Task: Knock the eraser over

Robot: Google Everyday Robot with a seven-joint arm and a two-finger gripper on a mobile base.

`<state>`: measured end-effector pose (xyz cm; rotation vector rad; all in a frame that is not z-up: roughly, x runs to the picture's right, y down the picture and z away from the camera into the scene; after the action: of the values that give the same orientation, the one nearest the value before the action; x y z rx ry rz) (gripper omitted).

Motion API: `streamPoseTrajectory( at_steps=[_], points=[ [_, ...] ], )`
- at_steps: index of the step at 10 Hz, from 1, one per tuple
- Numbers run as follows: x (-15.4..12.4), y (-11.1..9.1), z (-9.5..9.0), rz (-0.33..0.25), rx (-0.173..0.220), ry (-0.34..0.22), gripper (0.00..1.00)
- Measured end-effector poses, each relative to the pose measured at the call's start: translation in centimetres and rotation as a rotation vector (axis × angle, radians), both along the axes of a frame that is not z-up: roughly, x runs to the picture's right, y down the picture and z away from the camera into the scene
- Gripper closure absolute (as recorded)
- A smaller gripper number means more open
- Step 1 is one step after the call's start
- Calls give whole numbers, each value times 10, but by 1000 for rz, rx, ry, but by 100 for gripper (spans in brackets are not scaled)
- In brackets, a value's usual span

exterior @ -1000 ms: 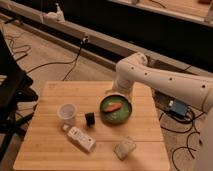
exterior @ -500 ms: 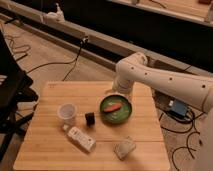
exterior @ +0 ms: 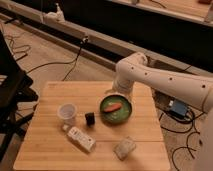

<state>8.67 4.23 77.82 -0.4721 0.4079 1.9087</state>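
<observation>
The eraser [exterior: 90, 118], a small black block, stands upright on the wooden table [exterior: 55, 95], between the white cup [exterior: 67, 113] and the green bowl [exterior: 116, 110]. My gripper [exterior: 114, 93] hangs at the end of the white arm [exterior: 150, 75], just behind the far rim of the bowl. It is to the right of and beyond the eraser, apart from it.
The bowl holds an orange piece [exterior: 112, 106]. A long white bottle-like object [exterior: 81, 138] lies in front of the eraser. A pale sponge-like block [exterior: 125, 148] sits near the front right edge. Cables lie on the floor around the table, and a dark chair [exterior: 12, 85] stands at the left.
</observation>
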Motion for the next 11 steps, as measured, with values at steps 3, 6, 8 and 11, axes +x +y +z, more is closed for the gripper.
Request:
streamPoseTrajectory(
  at_steps=[3, 6, 8, 11],
  points=[
    [0, 0, 0, 0, 0, 0, 49],
    [0, 0, 0, -2, 0, 0, 80],
    [-3, 3, -2, -30, 2, -9, 97],
    [-19, 25, -6, -108, -27, -53, 100]
  ],
)
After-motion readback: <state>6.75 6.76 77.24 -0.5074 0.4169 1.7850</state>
